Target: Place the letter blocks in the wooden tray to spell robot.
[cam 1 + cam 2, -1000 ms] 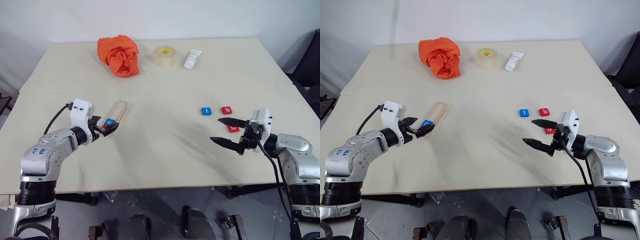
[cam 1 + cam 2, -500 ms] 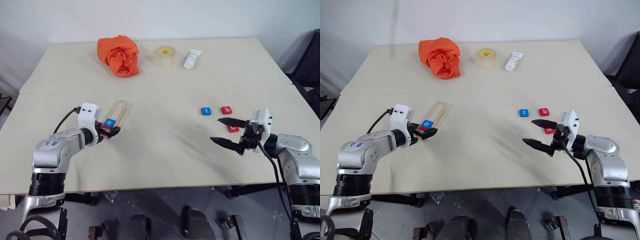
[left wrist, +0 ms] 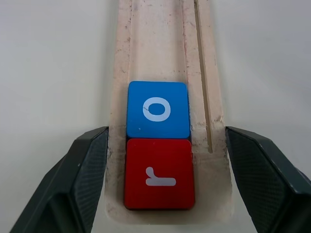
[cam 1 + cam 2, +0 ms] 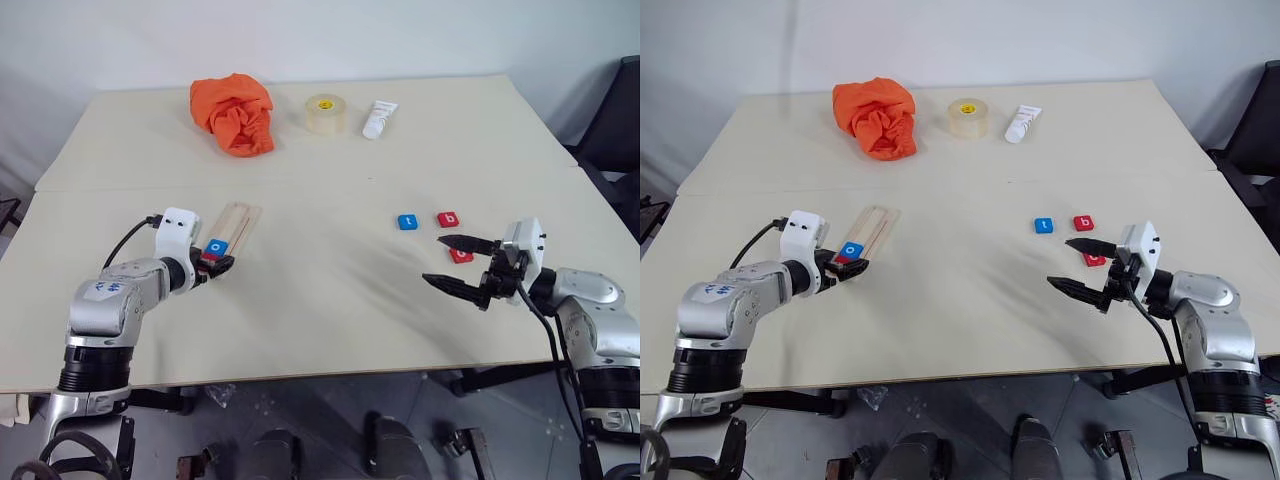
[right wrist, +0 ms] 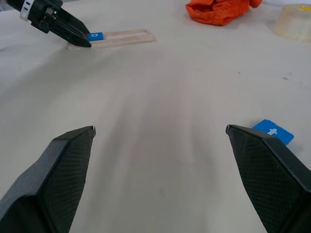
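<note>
The table (image 4: 330, 300) is a pale cream top made of 2 boards, with a seam running across its middle; a white wall stands behind it and a dark chair (image 4: 618, 125) is cut off at the 3 o'clock edge. Along the far side lie an orange cloth (image 4: 233, 111), a tape roll (image 4: 327, 113) and a white tube (image 4: 378, 118).

The tray (image 3: 165, 73) sits at about 9 o'clock from the table's middle. A red r block (image 3: 159, 173) fills its near end and a blue o block (image 3: 158, 110) touches it just beyond; the groove past them is bare. The left gripper (image 3: 160, 182) has its jaws spread, 1 finger on each side of the tray's near end, touching neither block.

At 3 o'clock lie a blue t block (image 4: 407, 222) and a red b block (image 4: 449, 219), just apart. A third red block (image 4: 461, 255) is half hidden behind the right gripper (image 4: 455, 262); its letter cannot be read. That gripper hangs above the table with its jaws wide apart, grasping nothing.
</note>
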`<state>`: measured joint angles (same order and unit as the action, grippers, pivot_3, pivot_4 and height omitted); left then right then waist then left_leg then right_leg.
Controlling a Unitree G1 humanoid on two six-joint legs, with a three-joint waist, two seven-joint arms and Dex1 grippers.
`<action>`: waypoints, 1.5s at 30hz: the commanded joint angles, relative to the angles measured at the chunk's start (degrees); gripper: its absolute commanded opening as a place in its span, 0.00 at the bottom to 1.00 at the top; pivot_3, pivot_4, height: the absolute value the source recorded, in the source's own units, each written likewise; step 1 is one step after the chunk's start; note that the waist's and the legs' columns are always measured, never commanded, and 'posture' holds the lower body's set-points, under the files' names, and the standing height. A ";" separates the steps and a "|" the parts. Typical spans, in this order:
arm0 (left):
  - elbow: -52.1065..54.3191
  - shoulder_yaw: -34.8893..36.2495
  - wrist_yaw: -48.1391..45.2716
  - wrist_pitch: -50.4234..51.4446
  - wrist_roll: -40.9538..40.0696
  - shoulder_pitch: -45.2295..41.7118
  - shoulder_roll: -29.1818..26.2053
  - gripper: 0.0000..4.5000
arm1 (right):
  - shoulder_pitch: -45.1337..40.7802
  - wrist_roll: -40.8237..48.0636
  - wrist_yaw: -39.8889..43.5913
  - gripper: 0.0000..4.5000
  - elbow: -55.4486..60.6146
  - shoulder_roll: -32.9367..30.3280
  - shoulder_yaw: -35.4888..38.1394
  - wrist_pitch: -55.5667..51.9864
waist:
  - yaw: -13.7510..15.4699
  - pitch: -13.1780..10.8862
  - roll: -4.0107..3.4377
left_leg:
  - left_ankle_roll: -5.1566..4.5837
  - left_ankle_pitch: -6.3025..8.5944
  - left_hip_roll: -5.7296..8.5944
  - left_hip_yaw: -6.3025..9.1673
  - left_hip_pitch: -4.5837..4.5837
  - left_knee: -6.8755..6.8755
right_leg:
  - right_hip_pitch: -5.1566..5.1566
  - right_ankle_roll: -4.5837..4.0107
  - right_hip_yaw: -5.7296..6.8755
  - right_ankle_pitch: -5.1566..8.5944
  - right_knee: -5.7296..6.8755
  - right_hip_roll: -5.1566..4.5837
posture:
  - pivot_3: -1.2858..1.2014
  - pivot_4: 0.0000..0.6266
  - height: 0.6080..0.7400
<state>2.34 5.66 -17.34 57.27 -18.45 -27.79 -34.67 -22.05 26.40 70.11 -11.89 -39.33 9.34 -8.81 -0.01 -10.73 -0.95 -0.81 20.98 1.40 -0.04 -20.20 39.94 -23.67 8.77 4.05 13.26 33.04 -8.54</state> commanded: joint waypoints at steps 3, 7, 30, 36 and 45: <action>1.11 -3.35 -7.18 -5.11 0.61 0.60 -1.78 0.76 | -0.93 0.27 0.74 1.00 -0.36 -1.64 1.63 1.30 | 0.11 0.00 0.00 | 0.00 0.00 0.00 0.00 -0.01 0.00 | -0.01 0.00 -0.01 0.00 -0.01 0.00 | 0.52 0.24 1.00; 4.38 -5.46 -13.68 -10.31 0.19 -0.59 -3.12 0.76 | -0.91 0.32 1.09 1.00 -0.82 -2.34 1.95 1.70 | 0.30 -0.05 0.07 | -0.03 0.02 0.02 0.03 -0.10 -0.01 | -0.03 0.00 0.00 0.00 -0.07 -0.01 | 0.52 0.24 1.00; -2.25 -32.39 -40.65 -28.88 13.08 -14.48 1.19 0.76 | 9.00 1.67 4.06 1.00 4.63 -7.09 5.48 4.89 | 0.69 -0.13 0.21 | -0.09 0.05 -0.08 -0.59 -0.22 0.07 | -0.09 0.03 0.05 -0.01 -0.12 0.10 | 0.52 0.24 1.00; -4.11 -32.01 -41.43 -29.42 14.85 -14.88 2.88 0.83 | 11.99 2.24 2.37 1.00 7.13 -7.44 6.48 4.29 | 1.38 -0.14 0.23 | -0.13 0.06 -0.07 -0.60 -0.23 0.14 | -0.08 0.05 0.04 -0.03 -0.13 0.09 | 0.52 0.24 1.00; 1.78 -25.39 -41.58 -31.10 11.64 -10.05 1.19 0.99 | 13.51 3.67 -1.95 1.00 9.42 -7.53 8.57 1.65 | 1.28 -0.14 0.23 | -0.14 0.06 -0.09 -0.59 -0.23 0.13 | -0.09 0.05 0.03 -0.03 -0.12 0.09 | 0.52 0.24 1.00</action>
<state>1.28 -22.66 -58.69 28.08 -5.22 -38.21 -32.75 -8.58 28.57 69.10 -4.54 -46.55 15.44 -6.68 1.26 -10.87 -0.72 -0.95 21.04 1.31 -0.63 -20.42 40.08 -23.76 8.82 4.08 13.23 32.92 -8.45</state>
